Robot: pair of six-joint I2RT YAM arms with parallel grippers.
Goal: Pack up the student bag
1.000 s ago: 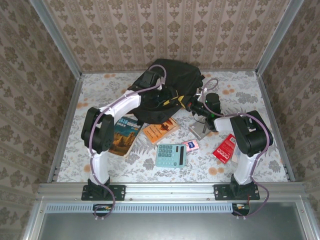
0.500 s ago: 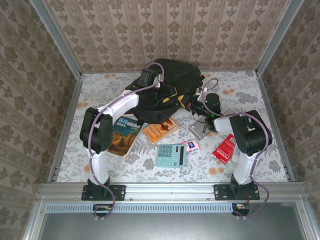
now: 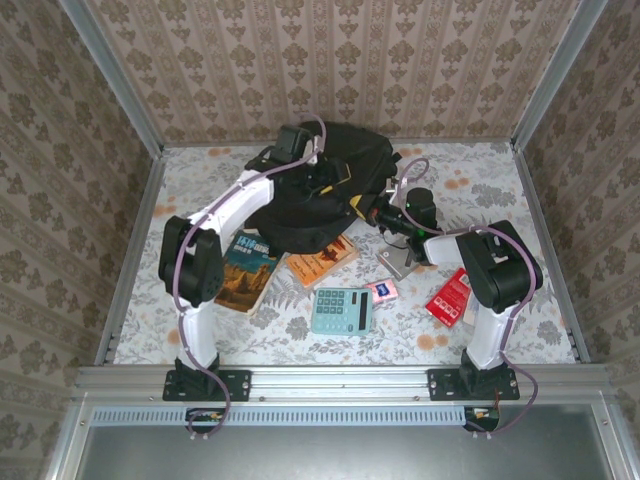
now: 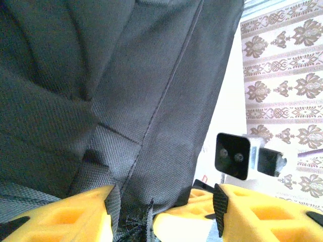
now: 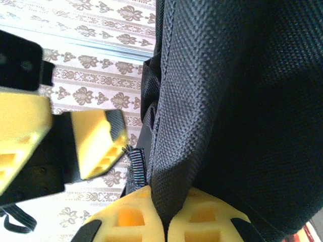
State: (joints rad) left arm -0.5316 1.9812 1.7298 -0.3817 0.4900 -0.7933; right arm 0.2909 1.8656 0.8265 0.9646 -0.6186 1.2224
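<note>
At both wrists, cameras show left end effector open and right end effector clamped on student bag fabric, unclear overhead.

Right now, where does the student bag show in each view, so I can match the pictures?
Top external: the student bag lies just above the picture's centre.
Left wrist: its black fabric covers the left and centre.
Right wrist: its fabric takes the right half.
Shared landmark: the patterned wall, at right in the left wrist view, at left in the right wrist view.
</note>
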